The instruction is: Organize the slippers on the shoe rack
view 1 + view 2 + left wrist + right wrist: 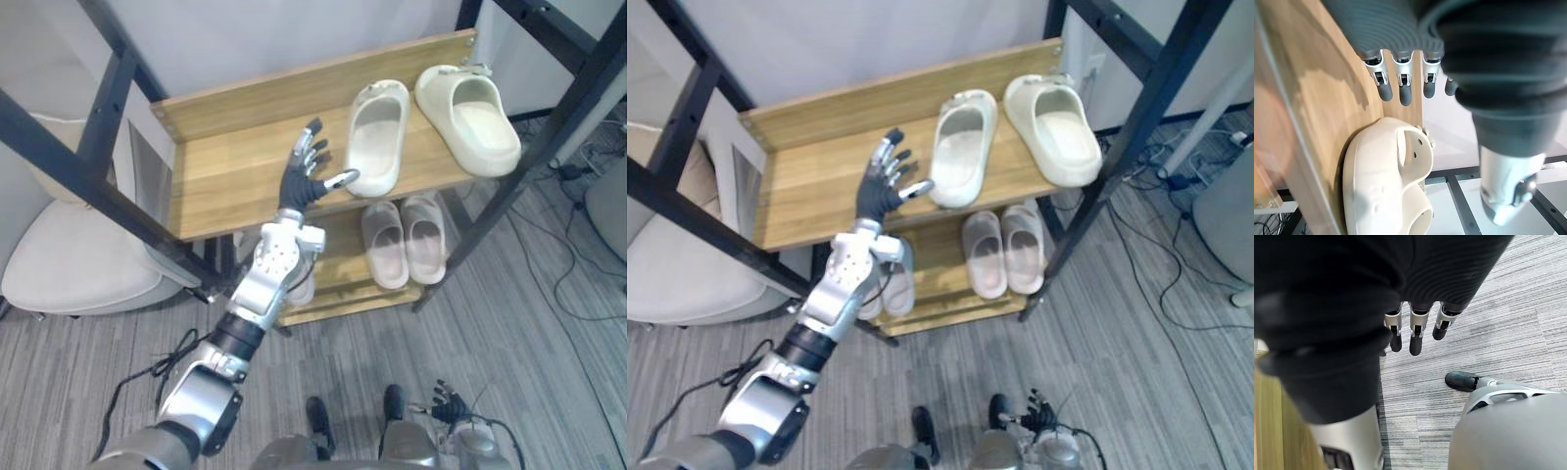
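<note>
Slippers look nearly sorted: the left cream slipper (pixel 377 137) and right cream slipper (pixel 470 117) lie side by side at the upper shelf's (pixel 225 166) right end, with a pink pair (pixel 404 240) below. You likely have only straightening left. Your left hand (pixel 302 176) hovers empty, fingers spread, just left of the left cream slipper. Your right hand (pixel 1414 330) hangs relaxed, low.

Bare top shelf (pixel 230 164) lies open ahead of the left hand (pixel 302 184) fingers (pixel 313 145) and on their outer side. Thumb-side, a cream slipper (pixel 378 137) blocks, just beside. A black frame bar (pixel 93 191) crosses farther out.
</note>
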Controlling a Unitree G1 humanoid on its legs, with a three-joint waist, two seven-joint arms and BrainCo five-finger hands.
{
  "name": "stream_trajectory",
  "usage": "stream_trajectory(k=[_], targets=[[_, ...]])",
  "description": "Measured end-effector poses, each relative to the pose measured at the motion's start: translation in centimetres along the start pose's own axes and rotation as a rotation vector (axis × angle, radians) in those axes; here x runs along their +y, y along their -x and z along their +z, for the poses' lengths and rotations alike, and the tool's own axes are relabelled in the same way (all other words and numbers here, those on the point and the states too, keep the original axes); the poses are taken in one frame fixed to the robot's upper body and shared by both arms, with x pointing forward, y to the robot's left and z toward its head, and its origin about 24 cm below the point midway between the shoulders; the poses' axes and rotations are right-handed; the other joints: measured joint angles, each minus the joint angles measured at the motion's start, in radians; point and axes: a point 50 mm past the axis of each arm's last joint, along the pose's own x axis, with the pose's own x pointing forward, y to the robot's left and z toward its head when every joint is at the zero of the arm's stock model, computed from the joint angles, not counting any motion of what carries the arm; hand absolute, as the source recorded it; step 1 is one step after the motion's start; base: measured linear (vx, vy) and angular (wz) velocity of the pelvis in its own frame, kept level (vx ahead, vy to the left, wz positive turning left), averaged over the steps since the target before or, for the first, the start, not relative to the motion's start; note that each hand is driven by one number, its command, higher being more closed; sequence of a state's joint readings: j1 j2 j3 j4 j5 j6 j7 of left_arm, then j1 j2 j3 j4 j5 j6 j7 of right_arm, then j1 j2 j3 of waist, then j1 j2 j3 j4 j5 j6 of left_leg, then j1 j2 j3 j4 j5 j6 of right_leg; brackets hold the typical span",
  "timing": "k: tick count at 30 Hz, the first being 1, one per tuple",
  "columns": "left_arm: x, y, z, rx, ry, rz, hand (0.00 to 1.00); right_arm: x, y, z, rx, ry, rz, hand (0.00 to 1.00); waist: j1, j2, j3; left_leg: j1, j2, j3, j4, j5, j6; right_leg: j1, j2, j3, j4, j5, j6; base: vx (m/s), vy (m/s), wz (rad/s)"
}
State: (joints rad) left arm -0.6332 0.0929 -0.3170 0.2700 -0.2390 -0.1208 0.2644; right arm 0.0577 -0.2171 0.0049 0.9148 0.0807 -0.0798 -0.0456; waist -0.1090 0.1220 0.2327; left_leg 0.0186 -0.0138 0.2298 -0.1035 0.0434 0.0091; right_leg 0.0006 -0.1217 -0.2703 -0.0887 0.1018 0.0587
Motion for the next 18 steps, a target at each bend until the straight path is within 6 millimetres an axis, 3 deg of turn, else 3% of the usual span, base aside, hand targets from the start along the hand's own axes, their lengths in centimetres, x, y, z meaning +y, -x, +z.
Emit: stream_trajectory(k=[18], targets=[[-3.5,-0.3,-0.7,0.039,0.023,-0.098,0.00,0.5,0.0,0.0,0.004,-0.010,0.001,0.00,-0.017,-0.022,-0.002,0.001,0.000,0.011,0.000,-0.001,-0.002,-0.003,-0.001,0.006,-0.004,-0.001,0.002,0.00,-0.001,0.00]])
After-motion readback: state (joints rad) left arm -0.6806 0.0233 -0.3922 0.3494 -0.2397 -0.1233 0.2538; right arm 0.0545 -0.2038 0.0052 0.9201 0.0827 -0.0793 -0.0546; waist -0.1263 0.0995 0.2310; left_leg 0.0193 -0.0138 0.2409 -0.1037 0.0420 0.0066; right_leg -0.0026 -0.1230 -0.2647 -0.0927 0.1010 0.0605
